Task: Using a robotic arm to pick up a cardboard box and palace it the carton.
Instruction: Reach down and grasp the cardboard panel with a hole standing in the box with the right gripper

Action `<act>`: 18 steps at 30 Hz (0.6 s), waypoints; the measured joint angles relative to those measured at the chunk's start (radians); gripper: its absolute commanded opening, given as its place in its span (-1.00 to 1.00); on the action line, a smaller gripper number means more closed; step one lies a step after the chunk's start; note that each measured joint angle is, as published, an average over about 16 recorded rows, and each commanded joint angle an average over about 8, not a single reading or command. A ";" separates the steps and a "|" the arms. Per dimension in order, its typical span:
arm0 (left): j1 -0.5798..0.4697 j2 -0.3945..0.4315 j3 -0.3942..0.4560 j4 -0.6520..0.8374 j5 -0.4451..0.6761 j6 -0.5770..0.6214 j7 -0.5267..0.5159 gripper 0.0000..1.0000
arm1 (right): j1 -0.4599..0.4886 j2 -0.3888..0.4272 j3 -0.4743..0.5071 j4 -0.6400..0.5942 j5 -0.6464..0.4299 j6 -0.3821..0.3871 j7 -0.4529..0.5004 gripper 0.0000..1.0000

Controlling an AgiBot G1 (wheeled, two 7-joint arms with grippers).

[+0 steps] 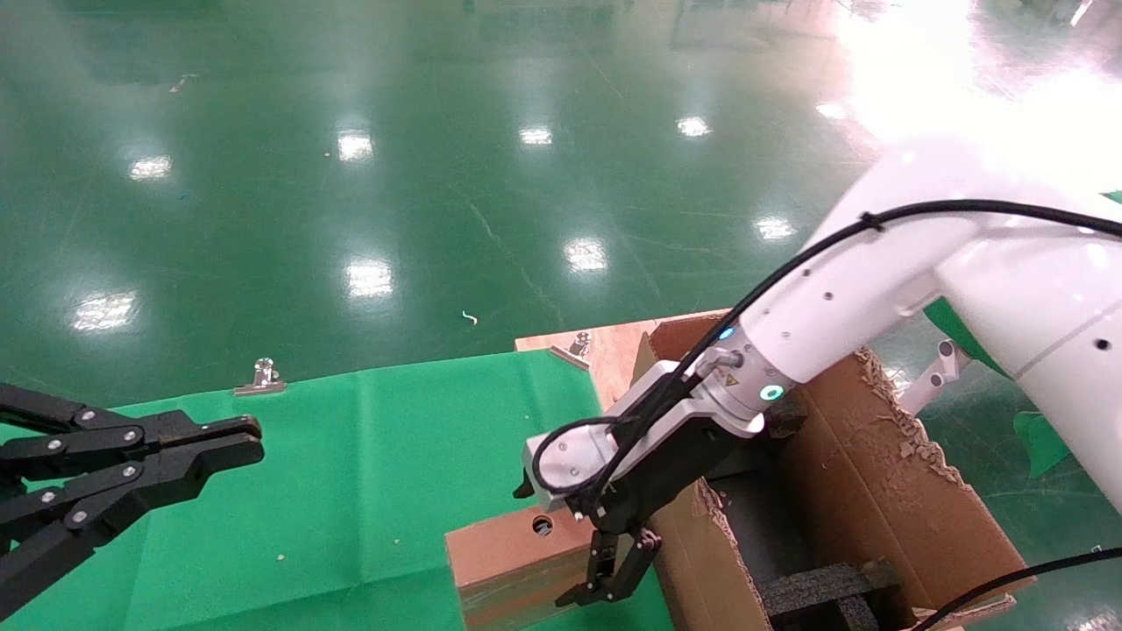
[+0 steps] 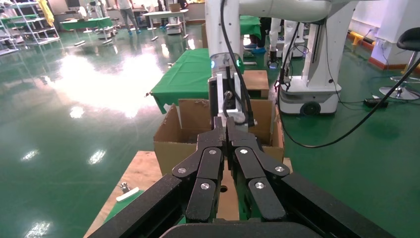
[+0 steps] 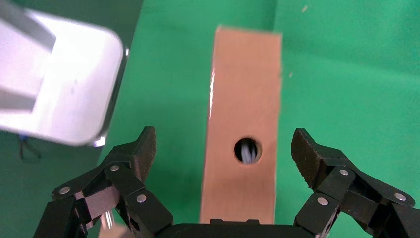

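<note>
Our right pincer (image 3: 223,148) is released, straddling the box (image 3: 242,144); box long axis runs straight ahead between fingers. Left pincer (image 1: 250,438) clenched, parked.

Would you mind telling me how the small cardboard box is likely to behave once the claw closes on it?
The cardboard box looks stiff: flat faces, straight edges. It stands on a narrow face on the green cloth, so a sideways nudge may tip it. The right claw straddles it open; its glossy tape-like sheen suggests it might slip.
</note>
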 measured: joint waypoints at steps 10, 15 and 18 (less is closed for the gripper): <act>0.000 0.000 0.001 0.000 0.000 0.000 0.000 0.86 | 0.045 -0.065 -0.096 -0.063 -0.024 0.006 -0.060 0.50; 0.000 0.000 0.001 0.000 0.000 -0.001 0.001 1.00 | 0.054 -0.079 -0.118 -0.078 -0.022 0.008 -0.074 -0.75; 0.000 0.000 0.001 0.000 0.000 -0.001 0.001 1.00 | 0.057 -0.083 -0.124 -0.082 -0.021 0.008 -0.078 -1.00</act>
